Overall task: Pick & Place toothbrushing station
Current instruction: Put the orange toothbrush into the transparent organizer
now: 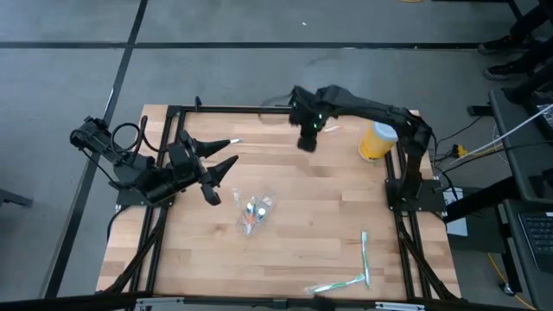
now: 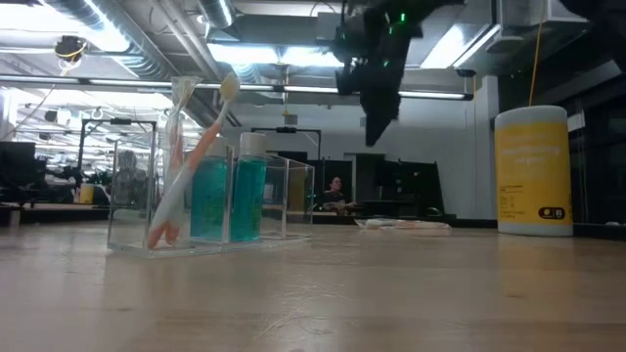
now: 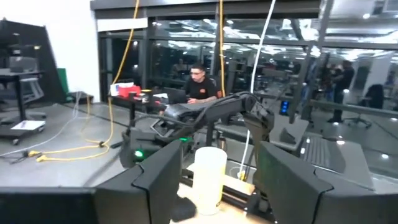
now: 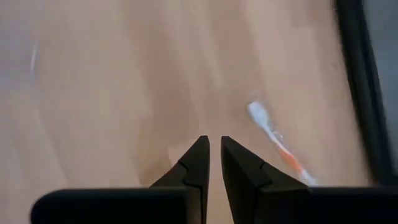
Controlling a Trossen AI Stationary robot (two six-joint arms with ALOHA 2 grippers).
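One clear plastic organizer [image 2: 196,210] stands near the middle of the wooden table [image 1: 302,225], boxy and see-through, with an orange-and-white toothbrush [image 2: 191,166] leaning slantwise in it and two teal bottles [image 2: 227,196] upright beside the brush. From above, the organizer [image 1: 253,212] shows only as a glinting patch, so its compartments are hard to make out. Two more toothbrushes in pale wrappers [image 1: 354,268] lie flat near the front right corner of the table. Another slim brush with an orange handle and white head [image 4: 277,143] lies on the smooth planks near the far edge, just beside the right gripper [image 1: 308,138], which hangs above the wood with its dark tapered fingers [image 4: 193,165] nearly together and holding nothing. A yellow round canister [image 1: 378,141] stands upright at the far right. The left gripper [image 1: 218,157] waits over the left side of the table, its wedge-shaped fingers spread apart and empty
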